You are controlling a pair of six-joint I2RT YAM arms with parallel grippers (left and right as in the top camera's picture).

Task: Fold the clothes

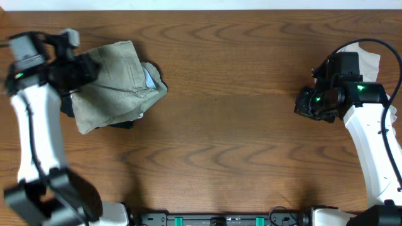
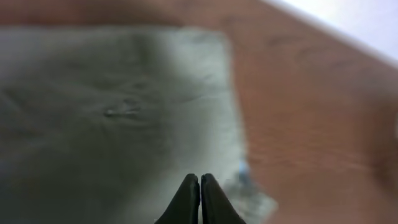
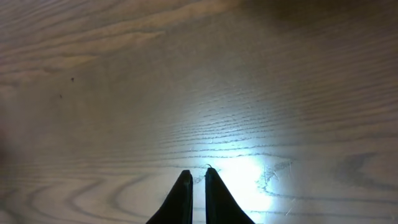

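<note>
place: robot test bench, lab-like, not a home | evidence: wood-grain table (image 1: 239,125) with white-and-black left arm (image 1: 31,132) and right arm (image 1: 370,138) standing at its near edge | black base rail (image 1: 220,220) with green fittings | exposed cable (image 1: 377,43)

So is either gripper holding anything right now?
No. The left gripper is shut, empty, above the trousers; the right gripper is shut over the table.

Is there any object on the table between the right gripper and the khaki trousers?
Nothing visible. Between the right gripper and the khaki trousers lies only bare wooden table. The left gripper hangs over the trousers, not in that path.
</note>
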